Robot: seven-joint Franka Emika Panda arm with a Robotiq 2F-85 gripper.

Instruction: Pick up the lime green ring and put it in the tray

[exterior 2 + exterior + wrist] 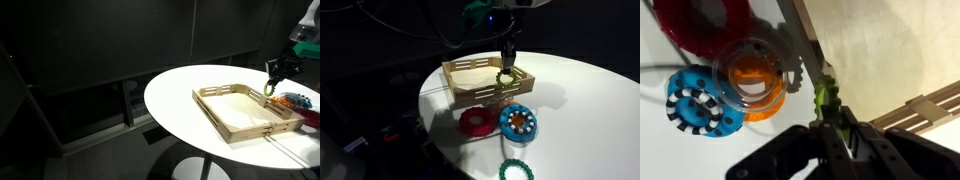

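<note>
My gripper (506, 66) is shut on the lime green ring (506, 75) and holds it just above the near right rail of the wooden tray (470, 72). In the wrist view the ring (827, 98) sticks out edge-on from between the black fingers (832, 125), over the tray's rail, with the tray floor (880, 50) to the right. In an exterior view the gripper (272, 80) hangs over the tray's far corner (262, 95), and the ring (270, 89) shows as a small green spot.
On the round white table (580, 110) beside the tray lie a red ring (473, 122), a blue ring with black dots (518, 122) and a dark green bumpy ring (516, 170). The wrist view also shows an orange ring (755, 85).
</note>
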